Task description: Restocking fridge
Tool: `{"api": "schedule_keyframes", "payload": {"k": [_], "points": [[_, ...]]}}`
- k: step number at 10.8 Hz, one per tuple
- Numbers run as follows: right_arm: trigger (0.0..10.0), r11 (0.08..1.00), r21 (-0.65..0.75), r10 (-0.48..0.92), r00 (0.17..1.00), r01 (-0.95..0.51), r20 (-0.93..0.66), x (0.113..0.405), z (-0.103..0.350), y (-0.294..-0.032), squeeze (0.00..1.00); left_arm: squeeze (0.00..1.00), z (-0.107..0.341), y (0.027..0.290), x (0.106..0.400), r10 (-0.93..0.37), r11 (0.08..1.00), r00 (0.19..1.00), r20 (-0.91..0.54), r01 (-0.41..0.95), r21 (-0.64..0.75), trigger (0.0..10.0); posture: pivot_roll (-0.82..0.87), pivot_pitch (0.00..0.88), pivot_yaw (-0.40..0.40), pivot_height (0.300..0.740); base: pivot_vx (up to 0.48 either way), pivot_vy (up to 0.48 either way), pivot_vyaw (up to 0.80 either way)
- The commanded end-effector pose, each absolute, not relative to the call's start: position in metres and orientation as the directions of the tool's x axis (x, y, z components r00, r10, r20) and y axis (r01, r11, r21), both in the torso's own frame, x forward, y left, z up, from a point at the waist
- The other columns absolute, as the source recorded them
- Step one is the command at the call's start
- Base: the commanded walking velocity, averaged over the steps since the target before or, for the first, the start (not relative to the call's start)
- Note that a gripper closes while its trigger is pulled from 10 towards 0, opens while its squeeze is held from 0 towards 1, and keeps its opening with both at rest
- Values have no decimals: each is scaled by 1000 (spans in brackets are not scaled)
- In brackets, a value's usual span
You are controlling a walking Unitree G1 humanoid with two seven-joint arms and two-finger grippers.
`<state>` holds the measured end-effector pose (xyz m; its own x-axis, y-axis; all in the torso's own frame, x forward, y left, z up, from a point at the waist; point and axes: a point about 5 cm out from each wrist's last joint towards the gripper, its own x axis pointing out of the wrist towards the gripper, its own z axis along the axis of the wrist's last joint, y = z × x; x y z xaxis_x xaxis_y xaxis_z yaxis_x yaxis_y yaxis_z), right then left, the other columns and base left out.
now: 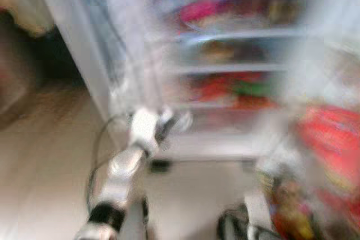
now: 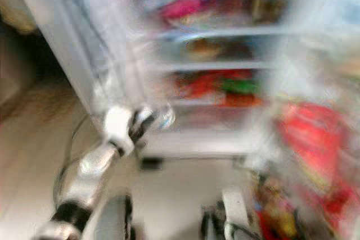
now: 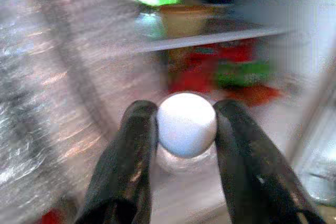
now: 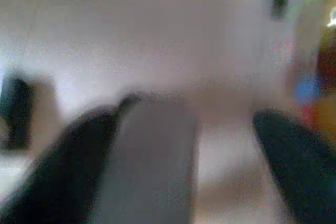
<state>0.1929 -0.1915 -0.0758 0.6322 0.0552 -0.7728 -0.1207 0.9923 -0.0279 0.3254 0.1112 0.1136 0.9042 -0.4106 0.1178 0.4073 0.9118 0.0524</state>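
Observation:
The head views are blurred by motion. An open fridge (image 1: 236, 68) stands ahead, its white shelves packed with red, green and pink packages. My left gripper (image 1: 179, 121) is raised in front of the lower shelves. In the left wrist view the left gripper (image 3: 186, 114) is shut on a round white-topped clear container (image 3: 186, 124), one black finger (image 3: 136, 145) on either side. My right gripper (image 4: 194, 108) hangs low over the pale floor, its dark fingers wide apart with nothing held.
The fridge's door (image 1: 332, 139) stands open on the right, its racks full of red packets. A white panel (image 1: 73, 43) rises on the left, with a dark gap beyond it. Pale floor (image 1: 45, 155) spreads in front.

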Motion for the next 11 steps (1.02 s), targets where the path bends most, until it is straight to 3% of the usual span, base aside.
{"api": "schedule_keyframes", "payload": {"k": [1, 5, 11], "points": [[10000, 992, 22, 80, 504, -121, -860, 156, -96, -181, 0, 0, 109, 112, 325, -410, 912, 907, 90, 406, 66, 10000, -46, 137, 54, 585, 0, 0, 0], [10000, 992, 21, 80, 504, -122, -860, 156, -96, -182, 0, 0, 110, 112, 326, -407, 913, 909, 91, 402, 66, 10000, -44, 142, 53, 585, 269, 0, 0], [10000, 991, 21, 84, 500, -131, -862, 156, -96, -181, 0, 0, 108, 109, 325, -445, 895, 892, 74, 440, 77, 10000, -40, 142, 53, 585, 0, 0, 0]]}}
